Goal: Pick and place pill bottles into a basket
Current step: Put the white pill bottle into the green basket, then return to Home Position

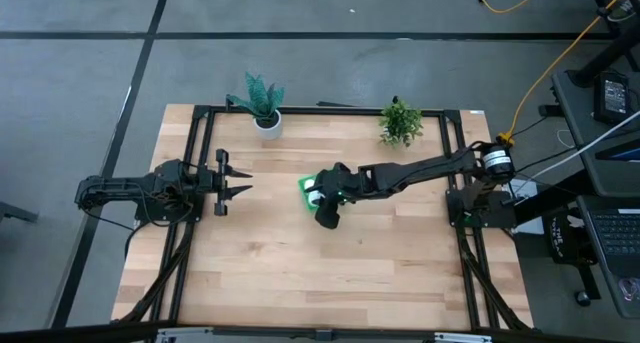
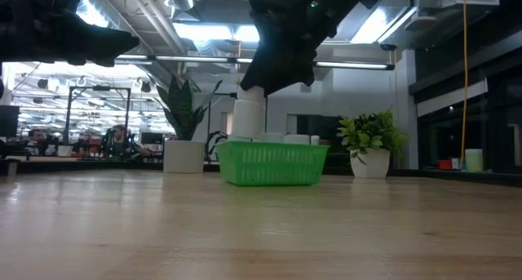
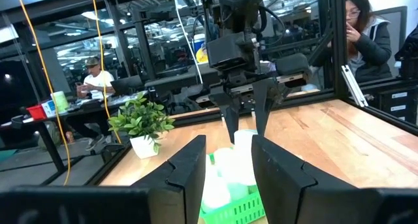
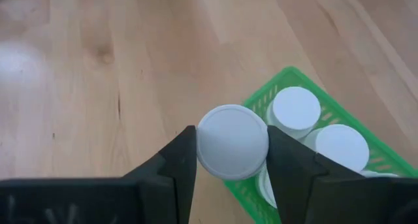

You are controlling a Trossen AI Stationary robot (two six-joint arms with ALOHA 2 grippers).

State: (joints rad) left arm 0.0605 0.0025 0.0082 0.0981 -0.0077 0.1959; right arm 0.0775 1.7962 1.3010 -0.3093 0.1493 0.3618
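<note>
Right end effector (image 4: 232, 162) clamps one pill bottle (image 4: 232, 142) by its sides, both fingers (image 4: 173, 165) pressed against the round white cap. Held bottle hangs upright over the basket's near end; in the low view its body (image 2: 248, 115) sits above the rim, base at or just inside the basket, contact with the others unclear. Basket (image 2: 272, 163) is bright green mesh, on the wooden counter (image 2: 261, 231) around mid-table. Inside it, other pill bottles (image 4: 296, 110) stand upright, packed touching each other; caps (image 2: 283, 138) just clear the rim in the low view. Exact count hard to tell.

Left end effector (image 1: 238, 179) waits well apart on the left of the counter, fingers partly open, nothing between them, pointed toward the basket (image 3: 243, 204).

Farther back: snake plant in a white pot (image 1: 262, 104) and a small bushy potted plant (image 1: 399, 121) near the far counter edge. Beyond the counter, two seated people (image 3: 91, 80) in the room, one at each side in the left wrist view.
</note>
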